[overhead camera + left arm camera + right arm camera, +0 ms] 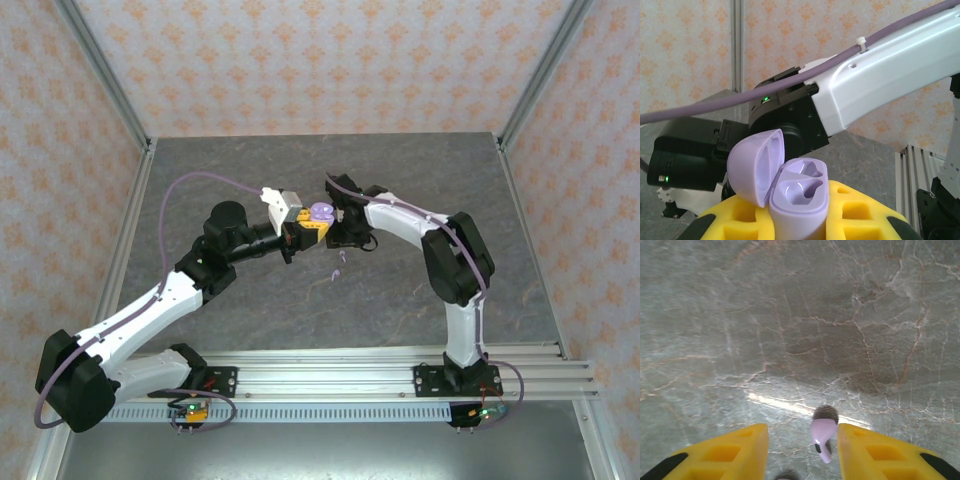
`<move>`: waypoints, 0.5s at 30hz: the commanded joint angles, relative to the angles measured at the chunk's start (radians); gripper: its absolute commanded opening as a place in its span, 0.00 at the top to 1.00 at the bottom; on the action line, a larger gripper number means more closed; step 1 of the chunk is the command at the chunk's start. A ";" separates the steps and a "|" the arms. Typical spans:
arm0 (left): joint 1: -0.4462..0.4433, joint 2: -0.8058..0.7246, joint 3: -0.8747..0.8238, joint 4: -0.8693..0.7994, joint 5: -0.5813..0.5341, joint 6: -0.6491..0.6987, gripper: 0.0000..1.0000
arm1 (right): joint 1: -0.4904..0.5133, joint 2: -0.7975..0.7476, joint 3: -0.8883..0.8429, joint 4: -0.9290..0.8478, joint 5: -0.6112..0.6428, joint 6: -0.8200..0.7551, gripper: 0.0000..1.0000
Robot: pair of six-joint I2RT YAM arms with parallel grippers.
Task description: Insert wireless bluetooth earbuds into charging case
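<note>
Right wrist view: the right gripper (801,440) stood with its yellow fingers spread. A lilac earbud (822,437) sat in the gap, hard by the right-hand finger; contact could not be confirmed. Its long axis ran up and down the frame, bulb uppermost, stem toward the lower edge, over the grey table (790,315). Left wrist view: the left gripper (800,222) pinched the lilac charging case (800,192), lid open, both wells empty. Top view placed the case at frame centre, just left of the right gripper, judged the nearer to the earbud.
</note>
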 commanded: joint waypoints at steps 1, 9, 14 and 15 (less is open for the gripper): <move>-0.007 -0.027 0.026 -0.004 -0.023 0.020 0.94 | 0.015 0.031 0.043 -0.075 0.088 0.030 0.59; -0.007 -0.026 0.024 -0.003 -0.025 0.018 0.94 | 0.027 0.058 0.060 -0.102 0.112 0.035 0.59; -0.008 -0.024 0.021 -0.001 -0.025 0.017 0.94 | 0.028 0.062 0.053 -0.088 0.086 0.029 0.62; -0.007 -0.025 0.021 -0.003 -0.025 0.017 0.93 | 0.028 0.063 0.055 -0.090 0.085 0.026 0.62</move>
